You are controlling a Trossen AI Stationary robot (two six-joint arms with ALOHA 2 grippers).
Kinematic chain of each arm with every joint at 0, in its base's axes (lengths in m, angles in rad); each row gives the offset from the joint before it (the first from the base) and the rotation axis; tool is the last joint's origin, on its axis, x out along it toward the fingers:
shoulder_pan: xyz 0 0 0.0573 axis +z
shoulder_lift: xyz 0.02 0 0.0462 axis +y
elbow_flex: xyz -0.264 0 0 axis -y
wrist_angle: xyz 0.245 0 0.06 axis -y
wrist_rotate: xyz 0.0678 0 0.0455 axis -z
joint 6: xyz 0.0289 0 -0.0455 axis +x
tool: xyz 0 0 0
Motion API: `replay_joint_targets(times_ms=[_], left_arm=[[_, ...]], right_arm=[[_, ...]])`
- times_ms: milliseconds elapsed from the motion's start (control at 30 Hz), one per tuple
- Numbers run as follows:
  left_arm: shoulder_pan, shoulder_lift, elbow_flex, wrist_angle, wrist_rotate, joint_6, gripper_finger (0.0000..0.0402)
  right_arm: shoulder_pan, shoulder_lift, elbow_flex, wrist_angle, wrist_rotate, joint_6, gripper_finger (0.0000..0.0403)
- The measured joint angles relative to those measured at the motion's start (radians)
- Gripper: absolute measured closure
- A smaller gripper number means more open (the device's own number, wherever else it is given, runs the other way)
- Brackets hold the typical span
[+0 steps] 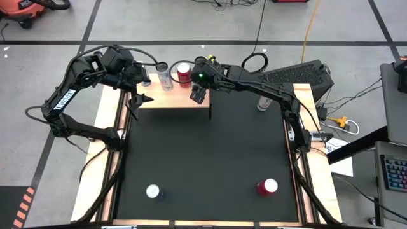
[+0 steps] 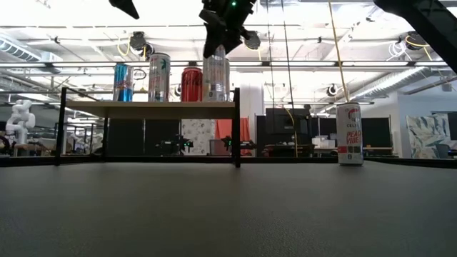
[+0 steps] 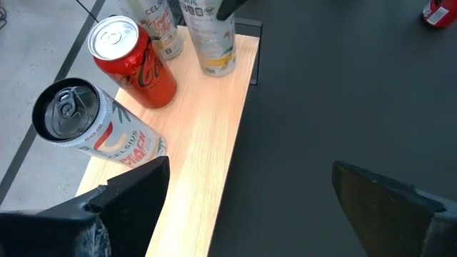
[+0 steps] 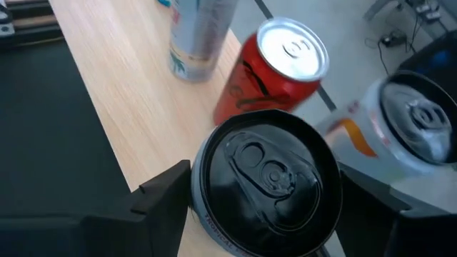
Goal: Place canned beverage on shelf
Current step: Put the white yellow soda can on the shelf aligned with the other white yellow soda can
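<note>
The shelf (image 1: 172, 98), a light-wood board on thin black legs, stands at the table's far side, left of the middle (image 2: 143, 106). A red can (image 1: 184, 72), a silver can (image 1: 165, 76) and a blue can (image 2: 123, 82) stand on it. My right gripper (image 1: 198, 95) is over the shelf's right end, shut on a pale can with a black top (image 4: 264, 178) that stands on the board (image 2: 216, 77). My left gripper (image 1: 137, 102) is open and empty above the shelf's left end (image 3: 250, 178). There a white can marked Peach Vibe (image 3: 93, 128) stands on the board's far edge. My right gripper pinches the pale can at its top rim (image 4: 196, 187), one finger (image 4: 164, 193) on each side. The fingers come from above, pointing down. The can stands upright with its base on the shelf's right end (image 2: 216, 98).
A white Peach Vibe can (image 1: 262, 103) stands on the black mat right of the shelf (image 2: 349, 133). A silver-topped can (image 1: 152, 191) and a red can (image 1: 267, 186) stand near the table's near edge. Pale wooden rails (image 1: 102, 146) run along both sides.
</note>
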Motion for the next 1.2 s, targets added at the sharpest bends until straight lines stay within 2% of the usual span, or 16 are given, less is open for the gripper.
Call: replay_joint_targets(times_ms=[133,300,867,1200], left_arm=[[0.000,0.000,0.000,0.000,0.000,0.000,0.0013],[0.000,0.000,0.000,0.000,0.000,0.000,0.0013],[0.000,0.000,0.000,0.000,0.000,0.000,0.0013],[0.000,0.000,0.000,0.000,0.000,0.000,0.0013]], right_arm=[[-0.005,-0.007,-0.001,-0.011,-0.002,0.022,0.0143],[-0.013,-0.008,-0.001,-0.007,-0.054,0.047,0.0143],[-0.017,-0.012,0.000,-0.040,-0.051,0.060,0.0140],[-0.017,-0.010,0.000,-0.054,-0.052,0.052,0.0079]])
